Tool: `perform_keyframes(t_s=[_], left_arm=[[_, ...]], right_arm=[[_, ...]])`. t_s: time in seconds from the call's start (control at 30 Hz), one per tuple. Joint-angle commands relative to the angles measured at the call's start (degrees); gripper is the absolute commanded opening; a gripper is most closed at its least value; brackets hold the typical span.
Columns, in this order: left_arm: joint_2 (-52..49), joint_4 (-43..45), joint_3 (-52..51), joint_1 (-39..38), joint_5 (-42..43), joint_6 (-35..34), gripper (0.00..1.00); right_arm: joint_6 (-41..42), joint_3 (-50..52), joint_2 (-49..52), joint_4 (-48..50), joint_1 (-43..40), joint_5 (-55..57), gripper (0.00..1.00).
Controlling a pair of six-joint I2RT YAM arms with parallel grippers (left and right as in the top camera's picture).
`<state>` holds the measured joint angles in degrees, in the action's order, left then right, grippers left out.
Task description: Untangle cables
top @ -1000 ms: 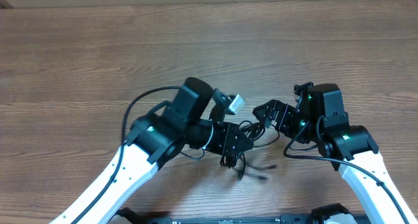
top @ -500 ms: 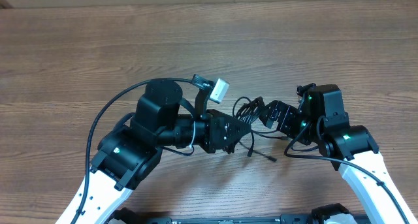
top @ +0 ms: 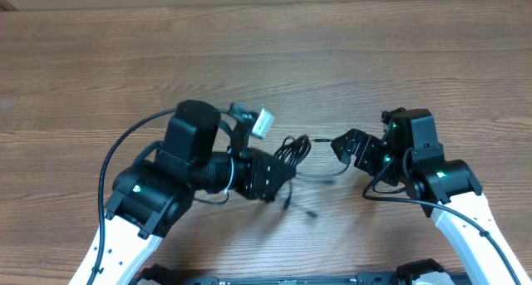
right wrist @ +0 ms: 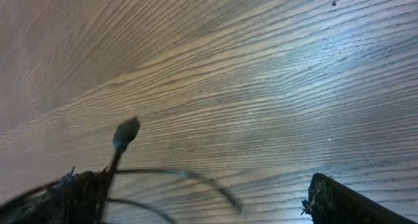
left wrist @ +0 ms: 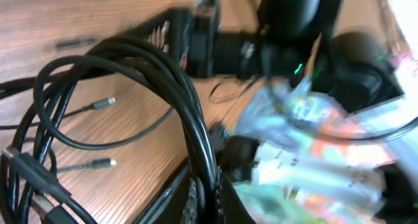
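Observation:
The cables (top: 293, 150) are a small knot of thin black cords hanging from my left gripper (top: 281, 170), well above the table. In the left wrist view the cables (left wrist: 150, 74) loop in front of the shut jaws (left wrist: 209, 198), which pinch a few strands; two silver-tipped plugs (left wrist: 104, 103) dangle loose. One cord end (top: 314, 140) reaches toward my right gripper (top: 342, 149), which sits just right of the knot. In the right wrist view its fingers (right wrist: 202, 194) are wide apart, with a plug (right wrist: 127, 132) and thin strands beside the left finger.
The wooden table (top: 266, 61) lies all around. Loose cord ends (top: 309, 212) trail down toward the front. The two arms face each other at mid-table. The right arm (left wrist: 287, 21) shows blurred behind the cables in the left wrist view.
My left gripper has pulled the knot of cables left, away from the right gripper. The left arm has swung left. The right arm has barely moved.

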<state>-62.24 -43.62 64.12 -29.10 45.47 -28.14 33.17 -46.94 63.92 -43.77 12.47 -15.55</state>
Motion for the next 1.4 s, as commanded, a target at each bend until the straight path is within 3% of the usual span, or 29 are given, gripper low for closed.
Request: perform_keyframes(t_s=[0.0,0.2,0.43,0.6,0.93,1.2,1.3,1.37], left_arm=[[1.25,-4.15,0.96,0.22,0.15,13.00,0.04],[1.22,-10.60,0.96,0.22,-3.82,24.26,0.04],[1.25,-14.95,0.96,0.24,-14.86,24.37,0.04],[1.25,-14.05,0.96,0.24,-20.13,24.87,0.04],[1.22,-4.09,0.96,0.20,-10.08,27.08,0.04],[1.25,-3.17,0.96,0.22,-6.86,32.74,0.04],[1.25,-4.00,0.96,0.20,-6.91,34.86,0.04],[1.20,-4.74,0.96,0.22,-6.95,35.76,0.04]], right_arm=[[-0.24,-1.03,-0.15,0.35,0.20,0.90,1.00],[-0.31,-1.16,-0.15,1.53,0.20,-3.69,1.00],[-0.68,-1.16,-0.15,4.66,0.20,-12.13,1.00],[-0.61,-1.14,-0.15,10.34,0.20,-25.94,1.00],[9.40,-1.14,-0.15,16.79,0.22,-39.54,1.00],[12.39,-1.14,-0.15,21.46,0.22,-47.45,0.94],[13.57,-1.14,-0.15,21.46,0.22,-47.56,0.82],[14.32,-1.14,-0.15,21.44,0.22,-47.56,0.60]])
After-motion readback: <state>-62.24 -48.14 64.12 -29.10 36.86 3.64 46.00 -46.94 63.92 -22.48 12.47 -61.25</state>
